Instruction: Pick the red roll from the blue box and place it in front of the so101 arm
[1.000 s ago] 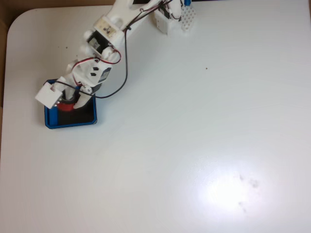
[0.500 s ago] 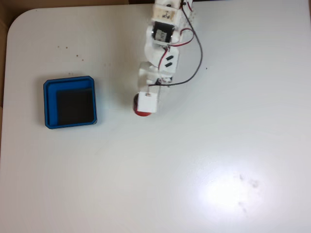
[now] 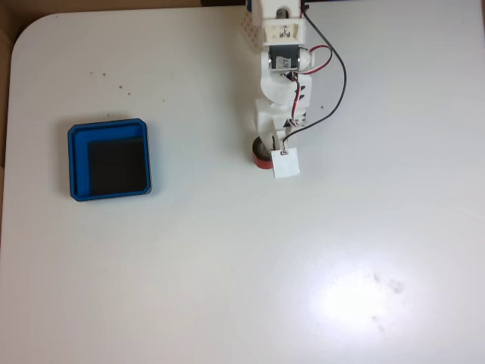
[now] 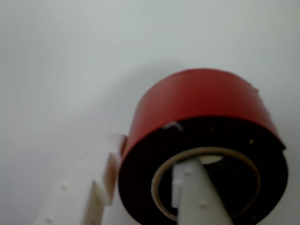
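The pincer (image 4: 150, 187) grips the red roll (image 4: 201, 108), one finger through its core, seemingly above the table (image 3: 227, 265).

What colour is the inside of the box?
Black inside the blue box, clearest in the fixed view.

The so101 arm (image 3: 282, 83) reaches down-frame, pincer (image 4: 154, 187) clamped shut.

Red roll (image 4: 201, 101) with black face and tan core; bright-blue box (image 3: 73, 163), black floor, left of frame; white arm (image 3: 279, 95) with black servos, red and black wires; off-white table (image 3: 227, 273).
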